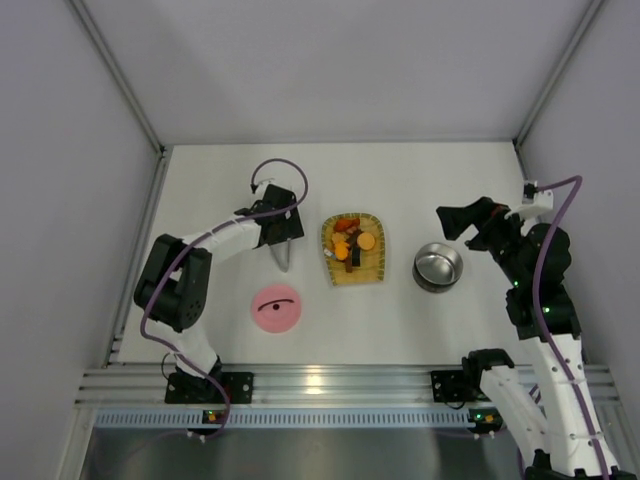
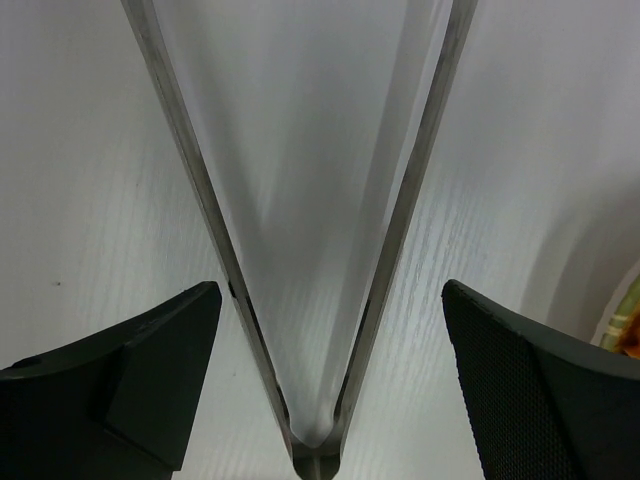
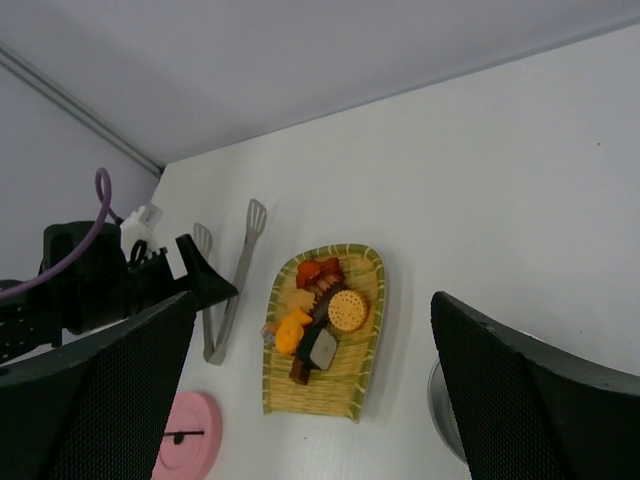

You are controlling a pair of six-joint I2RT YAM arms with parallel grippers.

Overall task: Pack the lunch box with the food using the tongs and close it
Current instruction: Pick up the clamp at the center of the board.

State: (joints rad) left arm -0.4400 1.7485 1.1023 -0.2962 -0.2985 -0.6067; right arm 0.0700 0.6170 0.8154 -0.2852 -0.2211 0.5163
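My left pincer (image 2: 330,290) stands wide. Its two dark fingers (image 2: 120,390) straddle the one pair of tongs (image 2: 315,440) near the joined end. Both pads are clear of the slim arms, so nothing is gripped. In the top view the tongs lie left of centre, their upper part hidden under that pincer.

My right pincer (image 1: 455,220) is wide too and holds nothing. It hangs at the right of the top view, just above and right of the single steel bowl (image 1: 438,267), which sits open on the white table (image 1: 420,180).

One pink lid (image 1: 276,308) with a black handle lies apart at lower left of centre, below the tongs. Between tongs and bowl is one yellow woven tray (image 1: 378,272) holding the food (image 1: 350,240). I make out about nine pieces: orange rounds, dark brown bits and a pale chunk. They are heaped, so I cannot count them surely. In the right wrist view my own finger covers most of the bowl.
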